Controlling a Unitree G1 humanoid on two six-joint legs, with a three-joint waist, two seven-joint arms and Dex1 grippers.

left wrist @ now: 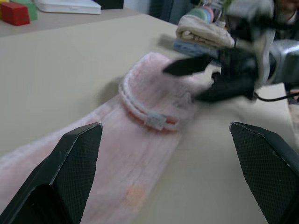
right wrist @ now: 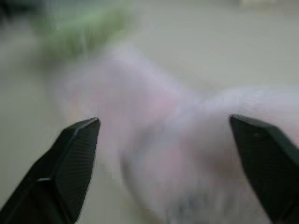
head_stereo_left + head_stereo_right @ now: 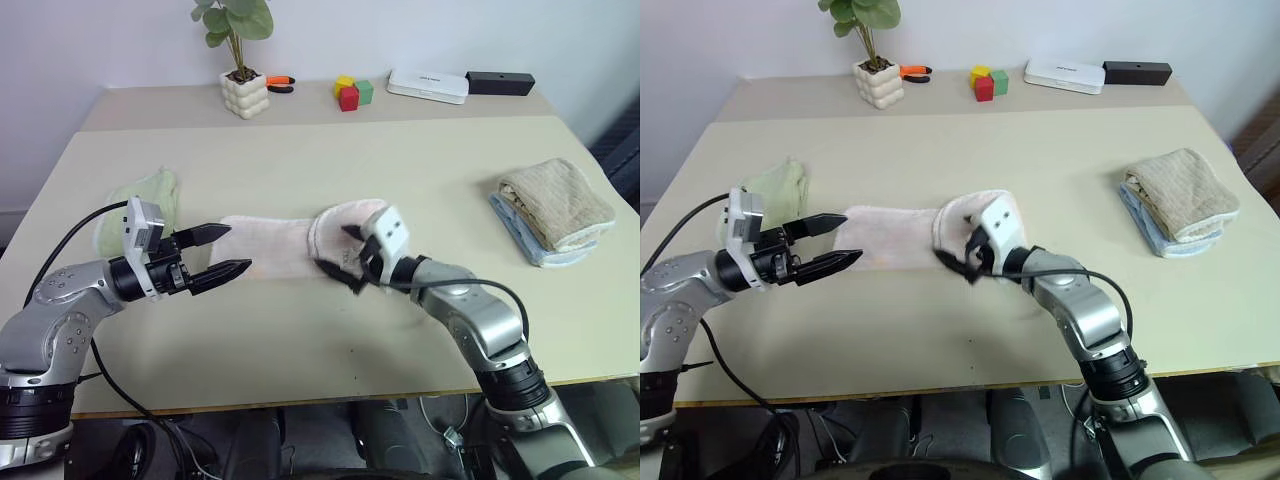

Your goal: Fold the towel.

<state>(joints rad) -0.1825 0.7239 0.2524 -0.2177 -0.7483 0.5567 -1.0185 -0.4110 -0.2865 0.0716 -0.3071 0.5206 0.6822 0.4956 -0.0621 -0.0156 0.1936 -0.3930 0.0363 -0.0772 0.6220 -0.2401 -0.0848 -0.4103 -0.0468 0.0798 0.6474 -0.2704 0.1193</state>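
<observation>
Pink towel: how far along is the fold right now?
Done: the pink towel's right end is flipped over onto its middle. In hand: nothing; the right gripper is open at that fold and the left gripper is open over the towel's flat left end. Left: folding that end over.

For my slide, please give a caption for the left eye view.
Both open tools, left and right, over a pink towel with its right end folded over.
</observation>
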